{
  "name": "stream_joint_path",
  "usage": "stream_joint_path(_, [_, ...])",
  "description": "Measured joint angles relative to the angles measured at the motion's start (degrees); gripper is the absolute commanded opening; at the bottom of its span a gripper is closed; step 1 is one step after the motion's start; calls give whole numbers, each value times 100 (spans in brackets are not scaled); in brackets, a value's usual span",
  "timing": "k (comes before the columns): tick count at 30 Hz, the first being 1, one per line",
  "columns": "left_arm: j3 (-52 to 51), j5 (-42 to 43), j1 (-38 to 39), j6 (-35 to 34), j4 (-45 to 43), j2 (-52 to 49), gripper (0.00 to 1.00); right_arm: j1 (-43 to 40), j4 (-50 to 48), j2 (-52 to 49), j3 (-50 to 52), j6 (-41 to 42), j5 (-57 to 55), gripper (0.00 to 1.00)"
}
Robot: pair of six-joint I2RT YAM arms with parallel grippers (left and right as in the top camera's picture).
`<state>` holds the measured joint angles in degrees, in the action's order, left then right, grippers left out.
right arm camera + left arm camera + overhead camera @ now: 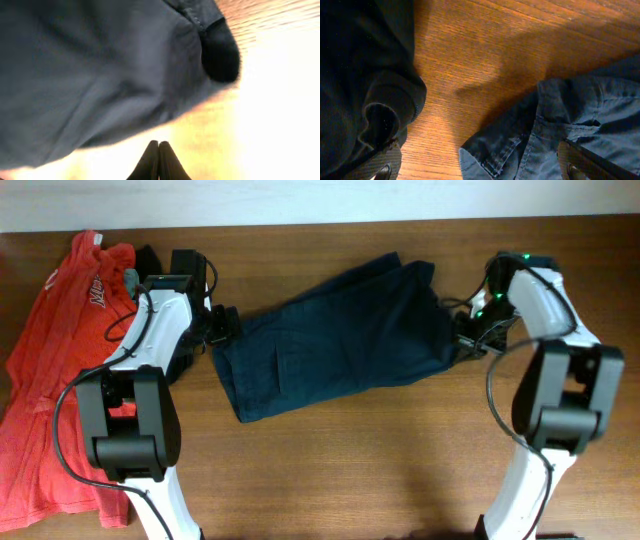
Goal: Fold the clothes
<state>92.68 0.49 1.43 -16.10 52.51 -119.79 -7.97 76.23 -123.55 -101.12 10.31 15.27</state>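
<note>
The clothes, dark navy shorts, lie spread at a slant across the middle of the table. My left gripper is at their left edge. In the left wrist view it stands wide open, holding nothing, and a stitched corner of the shorts lies on the wood between its fingers. My right gripper is at the shorts' right edge. Its fingertips are pressed together with nothing between them, just off the cloth of the shorts.
A red-orange T-shirt with white lettering lies along the table's left side. A small black garment sits close to the left gripper's left finger. Bare wooden table stretches in front of the shorts.
</note>
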Motion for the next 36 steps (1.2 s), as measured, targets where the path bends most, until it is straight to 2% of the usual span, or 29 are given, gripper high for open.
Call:
stream_joint_path(5, [101,219,0,136,17,24,99,2,-323,769,-2,-354,-24,40])
stream_joint_path(10, [216,485,0,192,-4,313,99,2,-1086,879,0,-863,-39,64])
stream_joint_path(11, [258,540,0,216,-7,424,99,2,-1224,837,0,-962,-42,68])
stream_joint_path(13, [321,616,0,245,-70,623,99,2,-1453,758,0,-1078,-46,68])
stream_joint_path(14, [358,649,0,264,-129,748,99,2,-1552,708,0,-1110,-44,67])
stream_joint_path(16, [389,682,0,289,-251,966,99,13,-1696,621,0,-1198,-44,52])
stream_joint_path(19, [428,719,0,306,-468,1255,99,20,-1843,507,0,-1250,-48,39])
stream_joint_path(21, [444,767,0,306,-595,1373,99,39,-1902,424,0,-1279,-59,25])
stream_joint_path(25, [450,879,0,306,-723,1432,99,136,-1965,269,0,-1298,-76,4])
stream_joint_path(36, [450,1419,0,654,-1139,1432,99,345,-2114,-214,0,-1257,-90,4])
